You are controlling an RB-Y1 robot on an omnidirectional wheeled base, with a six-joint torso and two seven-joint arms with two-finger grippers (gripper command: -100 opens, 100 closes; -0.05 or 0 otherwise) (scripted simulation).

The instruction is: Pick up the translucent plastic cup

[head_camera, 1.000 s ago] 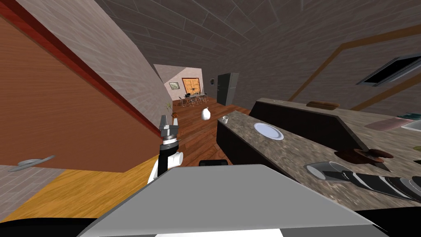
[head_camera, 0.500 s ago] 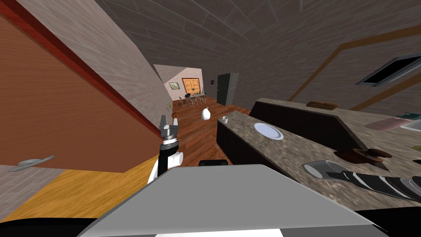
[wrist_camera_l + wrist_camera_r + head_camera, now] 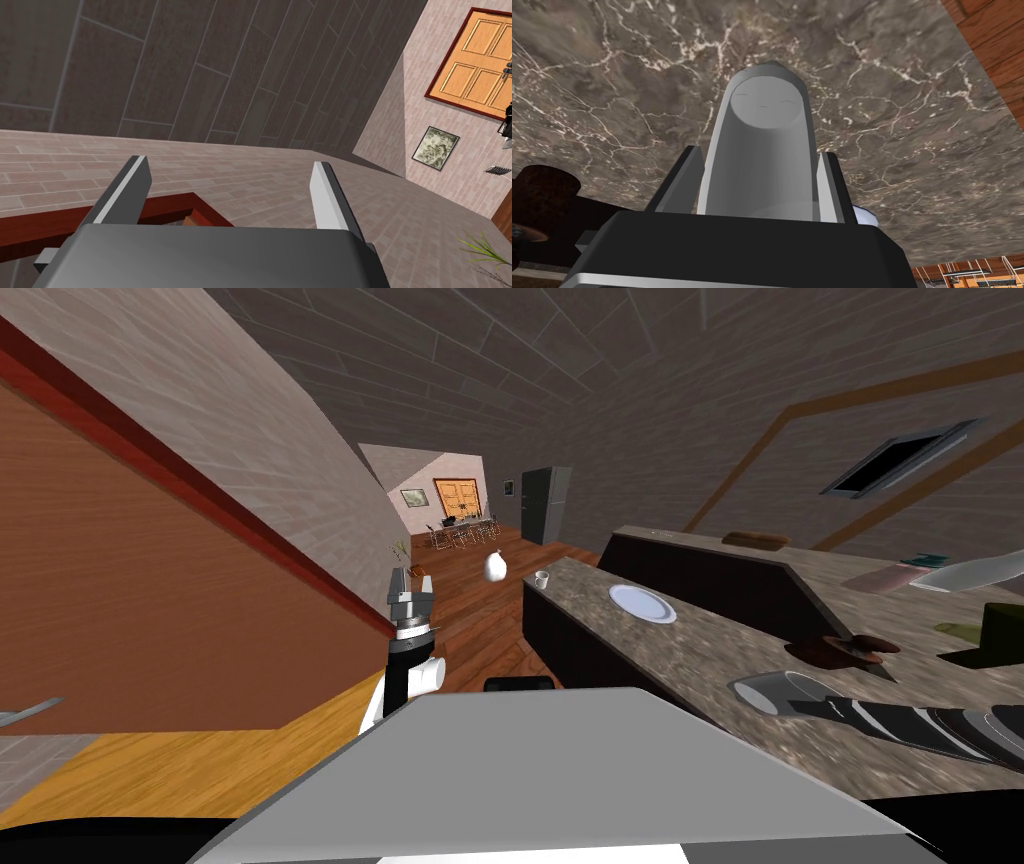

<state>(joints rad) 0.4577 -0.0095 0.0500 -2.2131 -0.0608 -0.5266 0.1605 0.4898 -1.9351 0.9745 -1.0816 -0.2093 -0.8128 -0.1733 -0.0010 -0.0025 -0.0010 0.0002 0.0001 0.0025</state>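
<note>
Since the right gripper (image 3: pixel 759 152) has its fingers (image 3: pixel 829 185) pressed against both sides of the cup (image 3: pixel 764 115), the grasp looks made. What is left, as I judge it, is a clear lift, for I cannot tell whether the cup is free of the table (image 3: pixel 612 75). The cup is over the table's near end, its length running along the fingers. It is drawn as a smooth, plain pale grey, tapered tube with a round end, more opaque than see-through. The table is dark brown stone with pale veins. Off the table's left side, the left gripper (image 3: pixel 229 165) is raised with its fingers spread and empty. Farther along the table come a dark brown lumpy thing (image 3: pixel 840 648), a flat white plate (image 3: pixel 642 603), then a small white mug (image 3: pixel 541 579) at its far end.
</note>
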